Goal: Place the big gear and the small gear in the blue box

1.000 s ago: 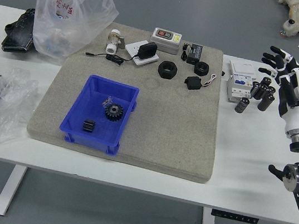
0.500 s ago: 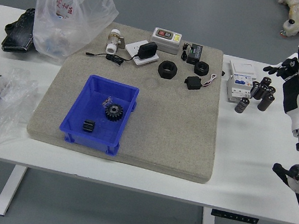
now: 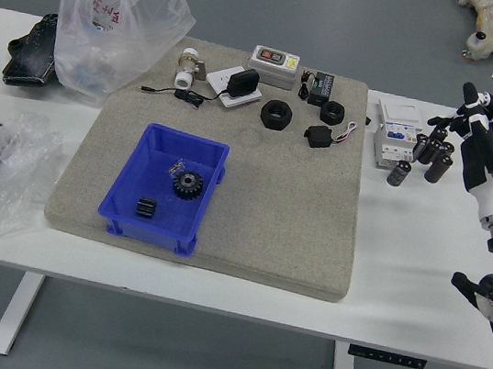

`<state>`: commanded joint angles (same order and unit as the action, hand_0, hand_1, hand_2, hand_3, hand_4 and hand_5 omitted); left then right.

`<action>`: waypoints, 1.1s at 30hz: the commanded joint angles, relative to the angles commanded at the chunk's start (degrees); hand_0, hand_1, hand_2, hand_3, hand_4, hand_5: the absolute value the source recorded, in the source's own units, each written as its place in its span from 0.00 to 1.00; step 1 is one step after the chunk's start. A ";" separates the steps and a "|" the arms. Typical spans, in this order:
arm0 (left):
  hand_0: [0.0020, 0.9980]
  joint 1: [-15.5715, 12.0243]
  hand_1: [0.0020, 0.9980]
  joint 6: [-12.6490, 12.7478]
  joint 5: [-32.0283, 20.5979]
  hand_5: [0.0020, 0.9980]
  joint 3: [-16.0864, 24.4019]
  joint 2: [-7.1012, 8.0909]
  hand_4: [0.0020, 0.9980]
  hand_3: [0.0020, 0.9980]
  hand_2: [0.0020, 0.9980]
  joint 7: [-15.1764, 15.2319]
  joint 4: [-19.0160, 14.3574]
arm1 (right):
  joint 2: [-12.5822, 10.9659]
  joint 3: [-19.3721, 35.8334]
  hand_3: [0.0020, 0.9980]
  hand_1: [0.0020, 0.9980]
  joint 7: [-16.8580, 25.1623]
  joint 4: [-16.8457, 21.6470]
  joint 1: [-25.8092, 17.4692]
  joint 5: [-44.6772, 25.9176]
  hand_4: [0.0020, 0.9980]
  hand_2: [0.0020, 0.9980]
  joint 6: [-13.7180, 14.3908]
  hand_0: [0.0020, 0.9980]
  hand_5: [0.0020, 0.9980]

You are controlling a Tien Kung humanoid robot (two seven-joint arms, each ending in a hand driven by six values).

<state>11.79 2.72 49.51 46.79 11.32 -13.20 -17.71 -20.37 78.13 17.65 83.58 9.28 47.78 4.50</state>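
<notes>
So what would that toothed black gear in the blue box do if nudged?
Probably slide rather than roll, since the gear lies flat. The raised walls of the blue box would likely stop it. Its teeth might catch.

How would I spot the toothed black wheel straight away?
On the grey mat, find the blue box. Inside, toward its right wall, lies the round black gear. Its toothed rim and central hole set it apart from the small black block-like piece nearby.

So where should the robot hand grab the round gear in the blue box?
Probably across its toothed rim, from above: the round gear has its flat face up, and the walls of the blue box could block a sideways grab.
</notes>
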 joint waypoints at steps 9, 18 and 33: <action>0.59 0.68 0.45 -0.70 2.56 0.19 1.27 1.47 0.65 0.64 0.50 -0.56 -0.01 | -1.14 3.25 0.69 0.72 0.59 -0.45 -1.35 -1.55 1.00 0.72 -0.91 0.68 1.00; 0.59 -0.63 0.48 -0.32 1.93 0.19 1.35 1.92 0.65 0.64 0.51 -0.61 -0.04 | -1.09 10.51 0.69 0.72 0.20 0.86 -5.55 0.16 1.00 0.73 -0.62 0.68 1.00; 0.59 -0.97 0.51 0.21 0.69 0.19 0.97 0.88 0.65 0.64 0.53 -0.34 -0.04 | -0.81 11.37 0.75 0.73 -0.72 1.38 -5.38 2.68 1.00 0.75 0.35 0.70 1.00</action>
<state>10.83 2.94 50.21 47.76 12.19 -13.53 -17.75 -21.18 89.50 16.93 84.95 3.90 50.45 4.84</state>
